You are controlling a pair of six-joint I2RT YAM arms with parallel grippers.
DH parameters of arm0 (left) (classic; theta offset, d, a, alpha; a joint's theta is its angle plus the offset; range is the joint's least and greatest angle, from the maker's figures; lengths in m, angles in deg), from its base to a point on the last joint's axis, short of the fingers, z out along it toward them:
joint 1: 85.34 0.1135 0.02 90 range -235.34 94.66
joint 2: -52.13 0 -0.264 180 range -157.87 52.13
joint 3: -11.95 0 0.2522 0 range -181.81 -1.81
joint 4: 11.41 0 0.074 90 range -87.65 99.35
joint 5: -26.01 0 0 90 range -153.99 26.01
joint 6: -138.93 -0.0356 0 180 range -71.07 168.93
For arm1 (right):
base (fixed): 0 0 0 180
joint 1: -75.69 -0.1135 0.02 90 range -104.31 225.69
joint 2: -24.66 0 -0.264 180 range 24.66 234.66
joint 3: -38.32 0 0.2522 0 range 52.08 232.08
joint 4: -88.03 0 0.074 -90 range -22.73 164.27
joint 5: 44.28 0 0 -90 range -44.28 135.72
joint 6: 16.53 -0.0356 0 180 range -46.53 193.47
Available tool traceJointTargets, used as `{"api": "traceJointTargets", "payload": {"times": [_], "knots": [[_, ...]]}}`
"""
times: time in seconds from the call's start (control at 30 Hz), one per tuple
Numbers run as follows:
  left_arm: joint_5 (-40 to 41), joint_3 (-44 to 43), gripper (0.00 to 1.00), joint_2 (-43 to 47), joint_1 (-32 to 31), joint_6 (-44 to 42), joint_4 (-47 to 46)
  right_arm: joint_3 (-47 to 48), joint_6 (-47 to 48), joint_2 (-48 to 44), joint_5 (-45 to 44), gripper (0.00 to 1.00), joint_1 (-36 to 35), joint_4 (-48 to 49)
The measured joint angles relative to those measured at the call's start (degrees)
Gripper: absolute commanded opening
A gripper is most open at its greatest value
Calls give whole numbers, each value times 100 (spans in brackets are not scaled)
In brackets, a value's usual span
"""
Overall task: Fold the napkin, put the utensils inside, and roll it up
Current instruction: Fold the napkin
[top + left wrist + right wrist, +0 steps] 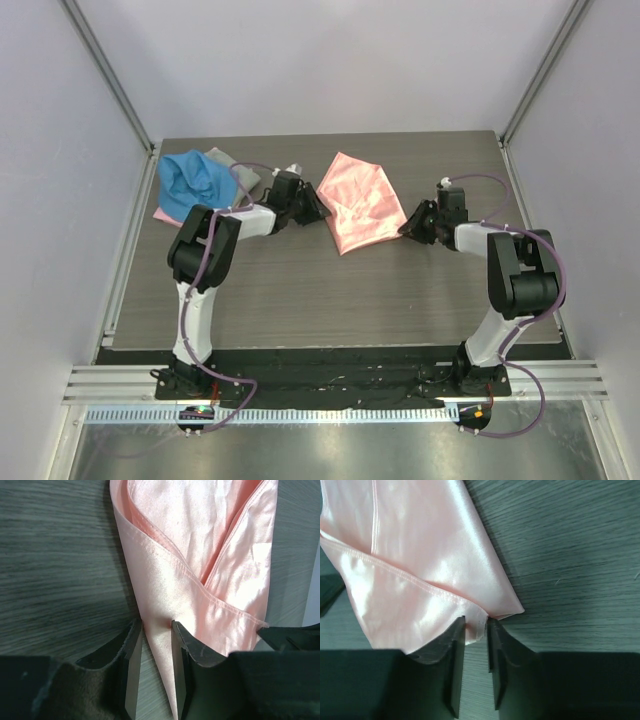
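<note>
On the grey wood-grain table the napkin lies toward the far edge, folded over. No utensils are visible, and rolling is undone. The left gripper straddles the napkin's left edge and the right gripper its right corner, jaws narrowly parted, neither clearly pinching.

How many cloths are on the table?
4: pink napkin at centre back, blue cloth back left, grey cloth beside it. A pink edge under the blue is the fourth.

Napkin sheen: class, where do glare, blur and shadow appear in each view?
Left wrist: mild sheen leaves the napkin folds clear; the nearest black fingers look soft. Right wrist: bright sheen streaks, table grain crisp. Top external: even light, no harsh shadows.
</note>
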Motion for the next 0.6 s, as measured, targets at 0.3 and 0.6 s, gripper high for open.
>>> {"api": "traceJointTargets", "payload": {"times": [0.3,0.6], "knots": [[42,-376,32,-186,-46,-173,168,422,612,-308,367,65,118,-352],[42,-612,31,-313,-68,-328,295,1196,1237,483,708,68,304,-588]]}}
